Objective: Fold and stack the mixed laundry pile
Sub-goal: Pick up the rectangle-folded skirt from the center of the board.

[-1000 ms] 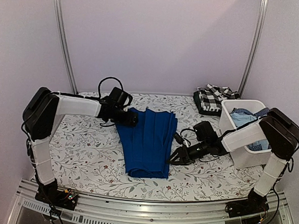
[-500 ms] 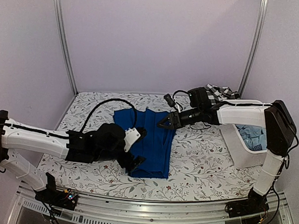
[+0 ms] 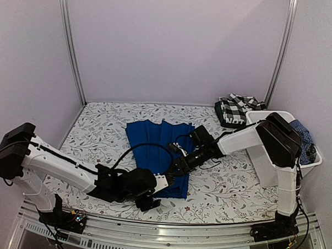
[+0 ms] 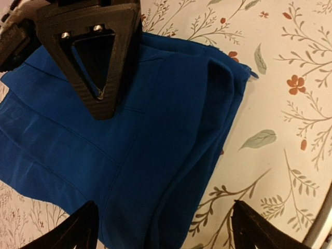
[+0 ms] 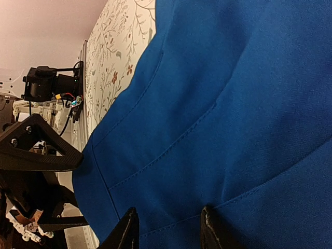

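Observation:
The royal blue garment lies flat on the middle of the table. My left gripper is wide open at its near edge; in the left wrist view the garment's near corner lies between the jaws. My right gripper is open, low over the near part of the garment, and its tips straddle a seam of the blue cloth. The black-and-white plaid garment lies at the back right. A dark blue small-check garment hangs over the tub's right rim. The pale blue garment is hidden.
The white plastic tub stands at the right, mostly behind my right arm. The floral table cover is bare left of the garment. The two grippers are close together: one right finger shows in the left wrist view.
My left arm swung down to the garment's near edge. My right gripper came from the garment's far edge to its near part. The blue garment has stayed in place.

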Available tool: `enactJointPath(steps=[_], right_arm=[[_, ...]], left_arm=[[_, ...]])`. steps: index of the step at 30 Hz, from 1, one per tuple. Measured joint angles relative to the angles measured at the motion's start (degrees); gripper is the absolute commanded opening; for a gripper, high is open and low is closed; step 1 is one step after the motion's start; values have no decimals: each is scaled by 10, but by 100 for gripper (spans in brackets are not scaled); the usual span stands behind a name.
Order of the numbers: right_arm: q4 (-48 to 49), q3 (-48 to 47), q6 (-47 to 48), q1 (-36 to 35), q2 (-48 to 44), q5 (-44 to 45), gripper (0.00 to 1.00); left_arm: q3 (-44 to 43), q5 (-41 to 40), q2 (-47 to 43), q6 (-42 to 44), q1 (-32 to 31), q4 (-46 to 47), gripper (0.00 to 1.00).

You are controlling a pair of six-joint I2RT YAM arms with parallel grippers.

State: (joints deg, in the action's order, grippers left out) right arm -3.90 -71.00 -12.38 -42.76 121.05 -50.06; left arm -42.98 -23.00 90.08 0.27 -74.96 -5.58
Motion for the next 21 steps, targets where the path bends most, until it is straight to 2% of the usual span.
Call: enactJointPath(steps=[5,9,21], right_arm=[[19,26,12,12,6,-11,37],[39,35,18,12,6,-13,37],[73,51,21,12,6,-22,37]], left_arm=[[0,-30,50,39,-18,34,85],[-1,-65,81,73,-38,80,77],[-7,-142,146,177,-47,174,25]])
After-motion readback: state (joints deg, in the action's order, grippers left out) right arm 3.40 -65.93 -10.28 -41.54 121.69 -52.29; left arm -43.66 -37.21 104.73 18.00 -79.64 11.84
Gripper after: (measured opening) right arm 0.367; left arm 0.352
